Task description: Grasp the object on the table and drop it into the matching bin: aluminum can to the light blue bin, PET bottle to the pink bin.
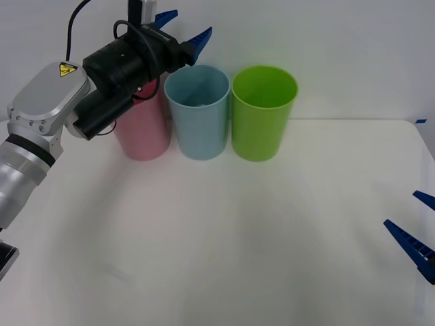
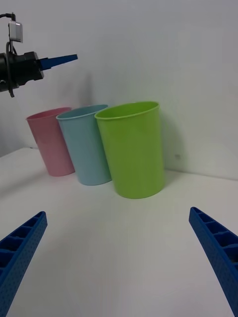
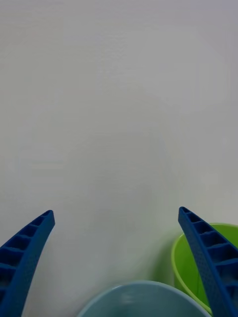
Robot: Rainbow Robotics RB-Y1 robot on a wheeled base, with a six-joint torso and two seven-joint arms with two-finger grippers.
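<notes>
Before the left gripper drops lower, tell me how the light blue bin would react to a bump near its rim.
The light blue bin stands tall on a narrower base, so it would probably tip. It looks like thin plastic, likely light. The pink bin and green bin close beside it might be knocked too.

the left arm (image 1: 41,122) is silver-grey, with a rounded shell that bears a yellow triangular warning sticker (image 1: 67,68) and a ribbed metal section below it. its wrist is a black cylinder with a black cable (image 1: 75,24) looping up from it. the left claw (image 1: 185,28) has blue ribbed, tapering fingers. the right claw (image 1: 418,227) has the same blue ribbed fingers.
</notes>
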